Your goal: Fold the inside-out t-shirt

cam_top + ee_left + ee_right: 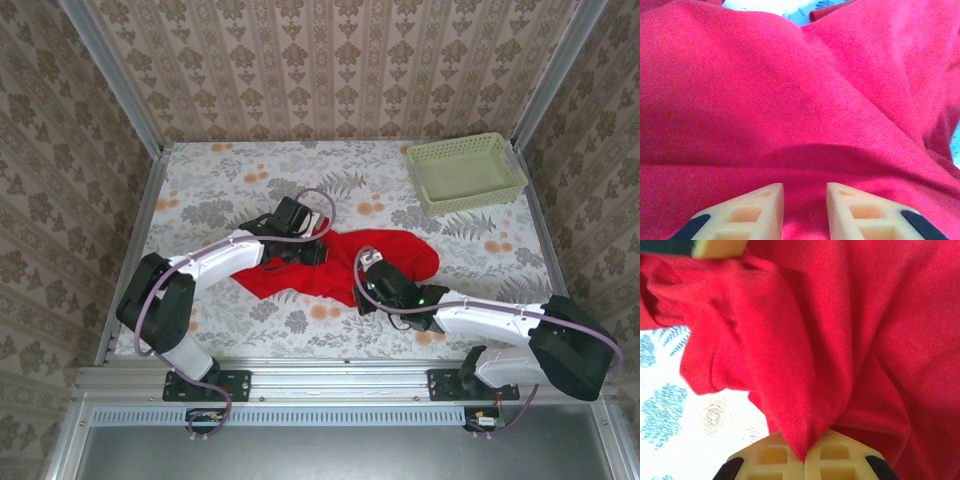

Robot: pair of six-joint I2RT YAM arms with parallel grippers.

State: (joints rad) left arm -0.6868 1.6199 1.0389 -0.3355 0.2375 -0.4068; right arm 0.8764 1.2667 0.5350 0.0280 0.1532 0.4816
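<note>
The red t-shirt lies crumpled in the middle of the floral table. My left gripper sits at the shirt's left upper part. In the left wrist view its cream fingers stand apart over the red cloth, with cloth below the gap and nothing pinched. My right gripper is at the shirt's near edge. The right wrist view has the two jaws pressed together on a pointed fold of the shirt, which rises away from them in a taut ridge.
A pale green basket stands at the back right of the table. Metal rails frame the table, with wallpapered walls behind and at the sides. Bare floral tabletop lies left, behind and at the right front of the shirt.
</note>
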